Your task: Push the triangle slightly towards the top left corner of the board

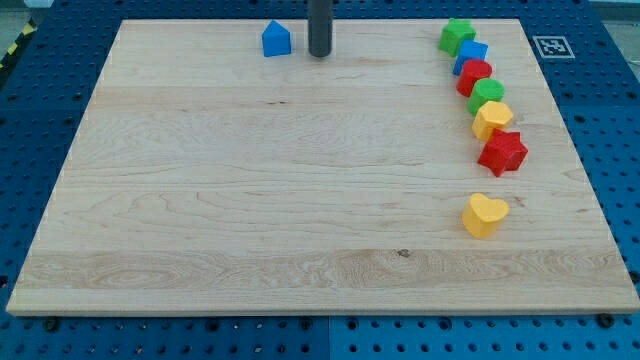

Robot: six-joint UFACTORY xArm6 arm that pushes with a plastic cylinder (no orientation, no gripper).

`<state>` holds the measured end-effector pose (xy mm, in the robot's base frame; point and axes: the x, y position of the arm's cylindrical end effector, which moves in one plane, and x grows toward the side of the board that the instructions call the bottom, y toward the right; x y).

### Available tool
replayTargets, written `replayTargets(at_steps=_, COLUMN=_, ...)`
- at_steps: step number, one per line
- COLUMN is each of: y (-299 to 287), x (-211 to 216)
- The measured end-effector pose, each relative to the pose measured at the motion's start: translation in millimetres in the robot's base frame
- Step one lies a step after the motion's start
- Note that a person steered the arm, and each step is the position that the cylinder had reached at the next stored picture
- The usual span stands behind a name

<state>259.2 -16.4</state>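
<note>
A blue triangle-topped block [276, 39] sits near the view's top edge of the wooden board [250, 200], left of centre. My tip [319, 54] stands just to the right of it, a small gap apart, not touching. The dark rod comes down from the view's top.
A curved line of blocks runs down the right side: a green star [456, 36], a blue block [471, 54], a red block [474, 76], a green block [488, 95], a yellow block [491, 119] and a red star [502, 153]. A yellow heart [484, 215] lies apart below them.
</note>
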Motion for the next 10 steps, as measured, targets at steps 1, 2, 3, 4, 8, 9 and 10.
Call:
replayTargets(at_steps=1, y=-41.0, x=0.0)
replayTargets(at_steps=2, y=-75.5, x=-0.7)
replayTargets(at_steps=3, y=-75.7, x=-0.7)
replayTargets(at_steps=4, y=-62.0, x=-4.2)
replayTargets(at_steps=8, y=-147.6, x=-28.6)
replayTargets(at_steps=9, y=-153.7, x=-29.2)
replayTargets(at_steps=10, y=-153.7, x=-32.4)
